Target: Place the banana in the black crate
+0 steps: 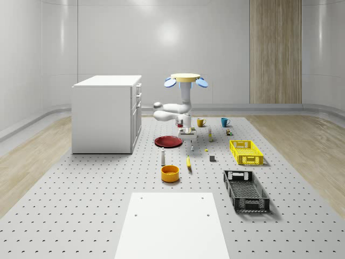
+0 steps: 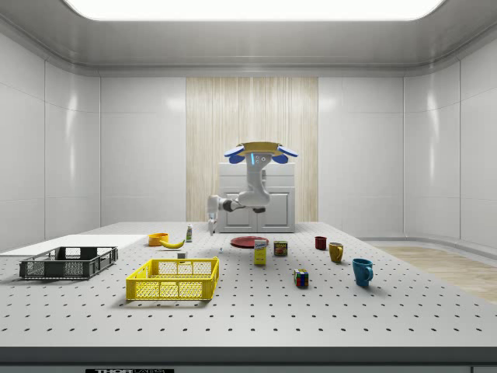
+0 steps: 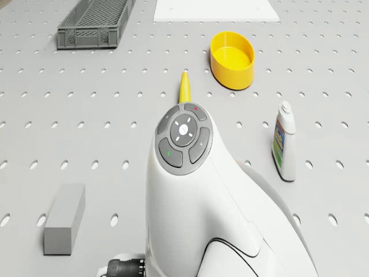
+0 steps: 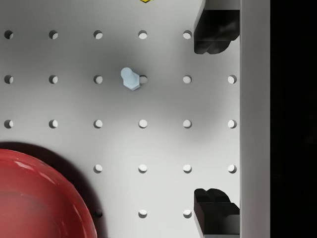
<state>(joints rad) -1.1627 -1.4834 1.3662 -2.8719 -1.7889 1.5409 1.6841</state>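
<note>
The yellow banana [image 1: 188, 162] lies on the perforated table, between the orange bowl [image 1: 170, 173] and a small grey block [image 1: 212, 158]; it shows too in the side view [image 2: 172, 244] and the drone view [image 3: 185, 88]. The black crate [image 1: 246, 190] stands nearer the front, on the whole-scene view's right, and also appears as the black crate [image 2: 68, 263] [image 3: 95, 23]. The drone [image 1: 186, 81] hovers above the table just behind the banana. Its arm hangs down, and the gripper [image 1: 190, 143] [image 4: 213, 121] points at the table beside the red plate [image 4: 39, 198], open, with nothing between the fingers [image 4: 213, 32].
A yellow crate [image 1: 246, 152] sits behind the black one. A white bottle [image 1: 162, 157] stands near the red plate [image 1: 168, 141]. Two mugs [image 1: 201, 122] stand further back, a white cabinet [image 1: 107, 113] at the left, and a white mat [image 1: 172, 226] lies at the front.
</note>
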